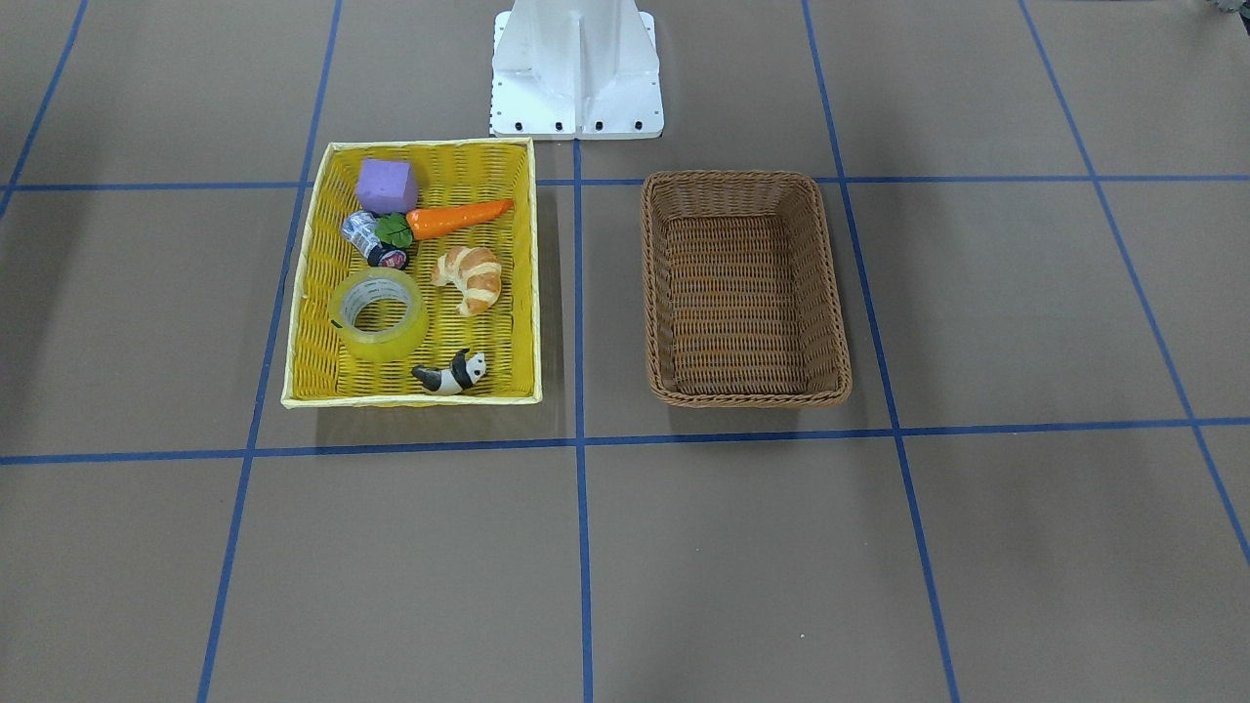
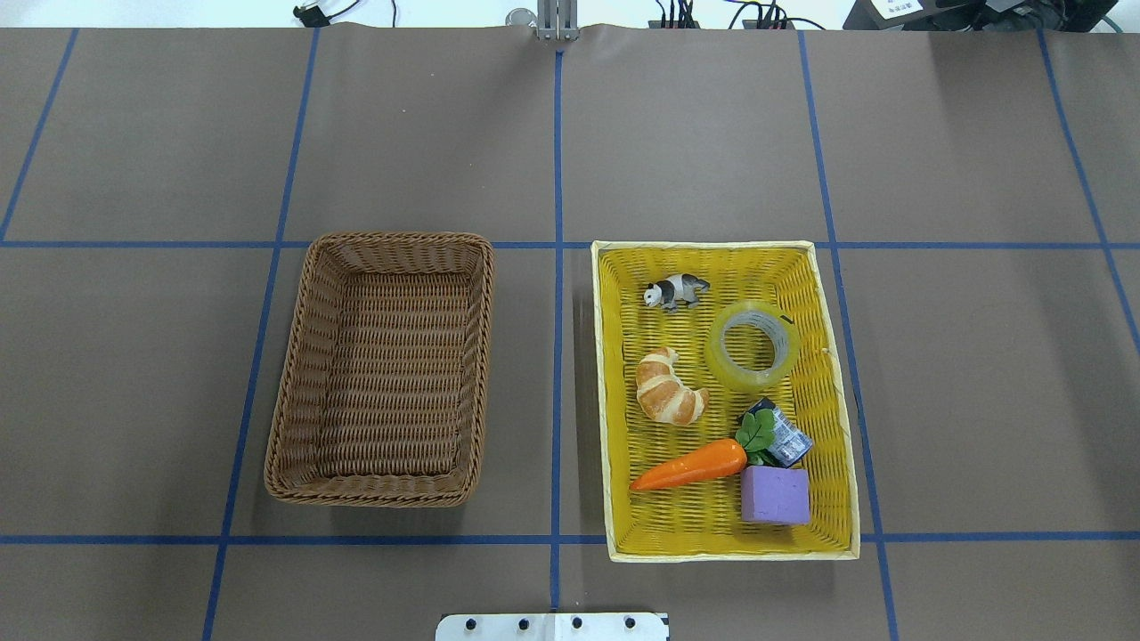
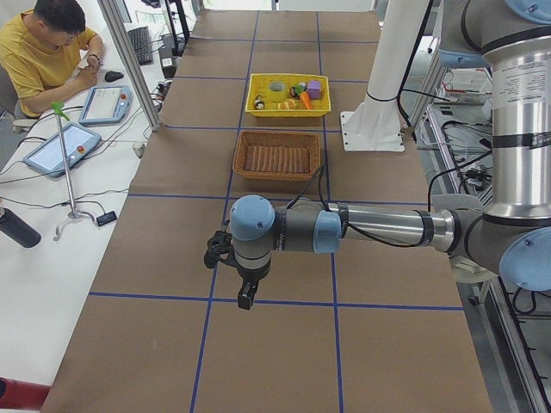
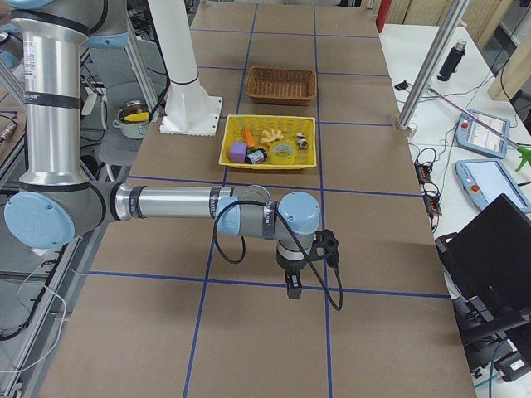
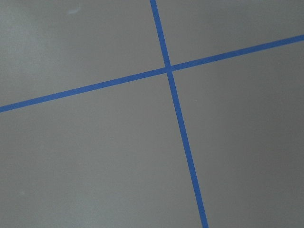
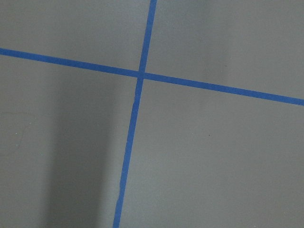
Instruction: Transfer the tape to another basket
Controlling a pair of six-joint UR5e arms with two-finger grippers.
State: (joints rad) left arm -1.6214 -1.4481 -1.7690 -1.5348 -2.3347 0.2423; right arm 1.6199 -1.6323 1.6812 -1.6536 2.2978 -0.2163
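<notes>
The tape (image 1: 379, 314), a translucent yellow-green roll, lies flat in the yellow basket (image 1: 410, 399); it also shows in the overhead view (image 2: 753, 345). The brown wicker basket (image 1: 748, 398) stands beside it, apart, with nothing in it (image 2: 374, 494). Neither gripper shows in the overhead or front view. My left gripper (image 3: 245, 297) hangs over bare table far from both baskets. My right gripper (image 4: 292, 286) hangs over bare table at the other end. I cannot tell whether either is open or shut. Both wrist views show only table and blue lines.
The yellow basket also holds a croissant (image 2: 668, 388), a carrot (image 2: 690, 465), a purple cube (image 2: 775, 495), a panda figure (image 2: 675, 290) and a small black-and-silver cylinder (image 2: 785, 438). The white robot base (image 1: 576, 73) stands behind the baskets. An operator (image 3: 47, 52) sits at a side desk.
</notes>
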